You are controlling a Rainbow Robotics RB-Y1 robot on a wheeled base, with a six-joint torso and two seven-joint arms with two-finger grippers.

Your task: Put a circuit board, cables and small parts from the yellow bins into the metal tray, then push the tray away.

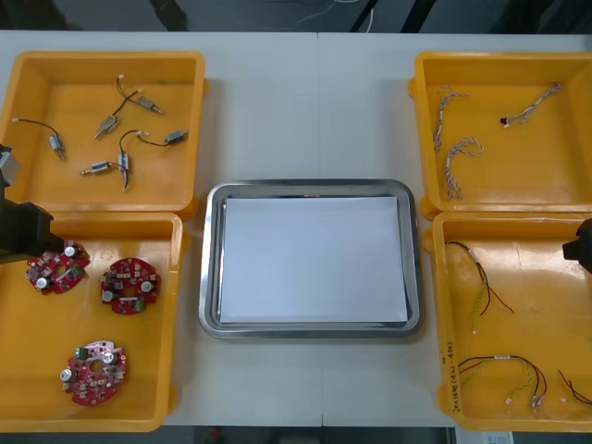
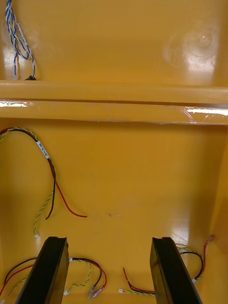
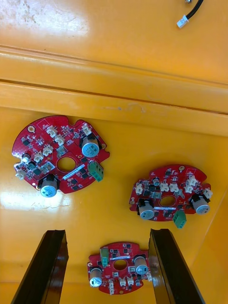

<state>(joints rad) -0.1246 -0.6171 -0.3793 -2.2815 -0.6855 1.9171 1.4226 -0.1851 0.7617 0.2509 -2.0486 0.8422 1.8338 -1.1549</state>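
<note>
Left tool [image 3: 108, 232], fingers [image 3: 47, 266] apart and empty, hovers over three circuit boards [image 3: 71, 142] in the yellow bin [image 1: 148, 370] at 8 o'clock from the tray [image 1: 310, 187]. Right tool [image 2: 109, 239], likewise released, hovers over cables [image 2: 42, 149] at 4 o'clock. Tray lies mid-tabletop [image 1: 314, 111].

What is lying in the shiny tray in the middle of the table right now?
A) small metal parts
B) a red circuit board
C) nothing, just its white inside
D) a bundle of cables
C: the metal tray shows just its white inside; the red circuit boards, cables and small metal parts all lie in the yellow bins.
</note>
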